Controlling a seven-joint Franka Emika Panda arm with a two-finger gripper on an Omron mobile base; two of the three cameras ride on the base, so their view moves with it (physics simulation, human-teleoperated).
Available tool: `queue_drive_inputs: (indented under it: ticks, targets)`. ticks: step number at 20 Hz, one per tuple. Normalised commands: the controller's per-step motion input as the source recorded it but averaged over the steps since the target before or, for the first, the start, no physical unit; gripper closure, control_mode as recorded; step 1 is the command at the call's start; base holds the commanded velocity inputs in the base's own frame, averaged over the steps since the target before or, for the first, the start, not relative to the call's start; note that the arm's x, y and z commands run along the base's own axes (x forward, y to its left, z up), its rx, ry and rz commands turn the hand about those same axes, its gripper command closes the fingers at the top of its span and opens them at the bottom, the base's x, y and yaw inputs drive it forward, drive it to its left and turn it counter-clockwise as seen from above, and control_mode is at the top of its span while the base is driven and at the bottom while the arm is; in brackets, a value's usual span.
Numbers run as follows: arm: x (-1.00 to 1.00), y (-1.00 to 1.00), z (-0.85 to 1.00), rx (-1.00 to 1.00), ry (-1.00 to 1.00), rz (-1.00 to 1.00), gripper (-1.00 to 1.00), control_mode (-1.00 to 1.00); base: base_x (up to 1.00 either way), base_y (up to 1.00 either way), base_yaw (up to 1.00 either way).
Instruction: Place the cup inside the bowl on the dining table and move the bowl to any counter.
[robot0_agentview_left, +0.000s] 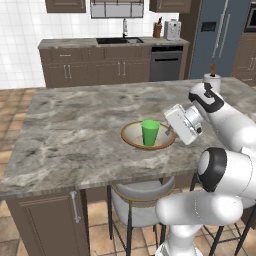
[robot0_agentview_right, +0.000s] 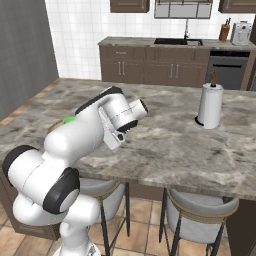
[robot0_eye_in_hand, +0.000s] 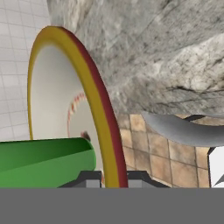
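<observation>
The bowl (robot0_agentview_left: 131, 136), wide with a brown rim, sits on the dining table (robot0_agentview_left: 75, 125) near its front edge. Upright inside it stands the green cup (robot0_agentview_left: 150, 132). My gripper (robot0_agentview_left: 169, 131) is at the bowl's right rim. In the hand view that rim (robot0_eye_in_hand: 94, 87) runs down between my two fingertips (robot0_eye_in_hand: 89, 178), and the gripper (robot0_eye_in_hand: 114, 179) is shut on it. The cup (robot0_eye_in_hand: 43, 162) lies across the lower left of that view, inside the bowl. From the right base view my arm hides most of the bowl, and a sliver of the cup (robot0_agentview_right: 68, 120) peeks out.
A white paper-towel roll (robot0_agentview_left: 212, 80) stands on the table's far right. Grey stools (robot0_agentview_left: 142, 195) tuck under the front edge. The wall counter (robot0_agentview_left: 75, 43) with a sink (robot0_agentview_left: 120, 40) runs behind, and a fridge (robot0_agentview_left: 220, 35) stands at the right.
</observation>
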Motion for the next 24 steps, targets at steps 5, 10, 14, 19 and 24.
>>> queue_drive_inputs:
  ticks: [5,10,14,19,24]
  targets:
    - [0.0,0.0,0.0,0.0,0.0,0.0,1.0,1.0,-0.02,0.05,0.0]
    - [0.0,0.0,0.0,0.0,0.0,0.0,1.0,1.0,-0.01,0.29,0.0]
    - [0.0,0.0,0.0,0.0,0.0,0.0,1.0,1.0,0.0,0.44,0.0]
    - [0.0,0.0,0.0,0.0,0.0,0.0,1.0,1.0,0.0,0.56,0.0]
    - [0.0,0.0,0.0,0.0,0.0,0.0,1.0,1.0,0.0,0.55,0.0]
